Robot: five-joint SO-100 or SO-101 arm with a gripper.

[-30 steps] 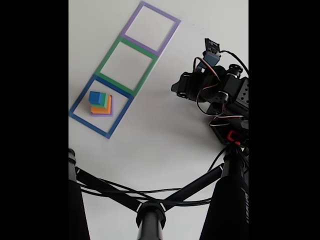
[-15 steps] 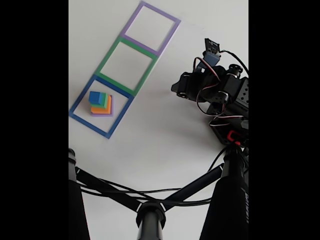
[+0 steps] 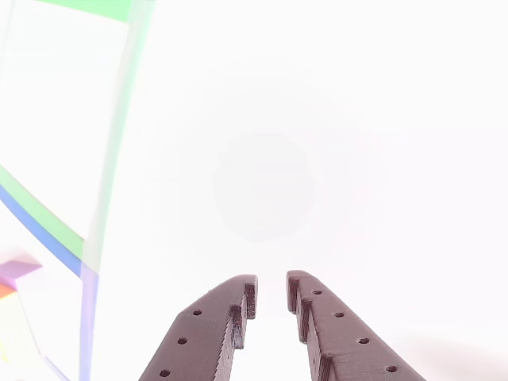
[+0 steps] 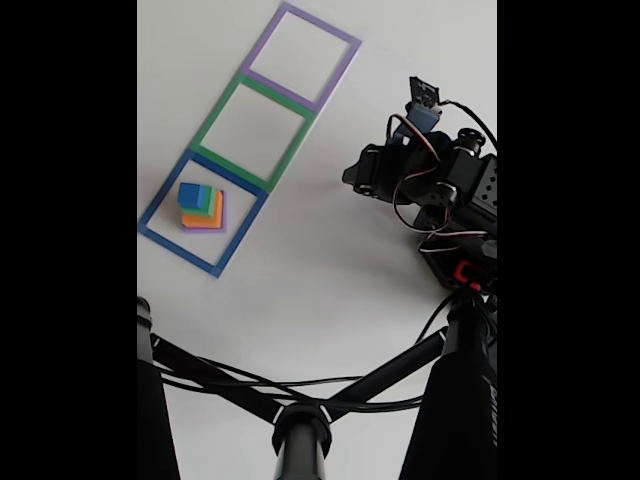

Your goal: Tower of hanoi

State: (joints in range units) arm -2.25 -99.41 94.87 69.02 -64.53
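The tower of hanoi [image 4: 203,207] stands as one stack inside the blue strip square [image 4: 178,250] at the left of the fixed view. Its blue cube [image 4: 188,193] is on top, with green [image 4: 209,200], orange [image 4: 198,221] and purple [image 4: 222,212] below. My arm [image 4: 440,180] is folded at the right, well apart from the stack. In the other view my gripper [image 3: 271,292] points over bare white table, its dark fingers [image 3: 214,333] nearly together with nothing between them. A purple corner [image 3: 17,266] of the stack shows at that view's left edge.
A green strip square [image 4: 205,125] and a purple strip square [image 4: 262,42] continue the row beyond the blue one, both with nothing inside. A black stand with legs and cables [image 4: 300,430] crosses the near part of the table. White table lies between arm and squares.
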